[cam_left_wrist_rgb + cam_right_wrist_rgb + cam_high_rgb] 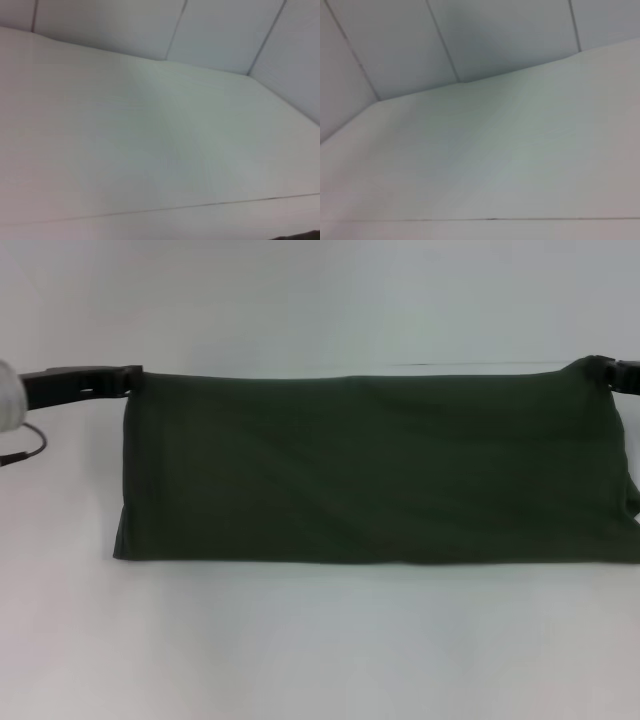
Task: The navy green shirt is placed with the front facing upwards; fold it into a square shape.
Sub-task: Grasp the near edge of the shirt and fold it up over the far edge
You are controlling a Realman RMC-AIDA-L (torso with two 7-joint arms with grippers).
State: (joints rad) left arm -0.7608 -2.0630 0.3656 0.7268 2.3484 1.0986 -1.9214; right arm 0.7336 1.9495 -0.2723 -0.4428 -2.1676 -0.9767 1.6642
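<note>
No legible txt anywhere.

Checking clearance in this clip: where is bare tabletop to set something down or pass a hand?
Bare white table runs in front of the dark olive-green cotton shirt and beyond its far edge. Crowded: the shirt's two far corners, where the left gripper and right gripper sit.

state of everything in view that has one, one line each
navy green shirt: folded into a wide band, plain side showing, its top corners held at both ends, lower edge on the table
left gripper: shut on the shirt's top corner
right gripper: at the shirt's other top corner, mostly out of frame
</note>
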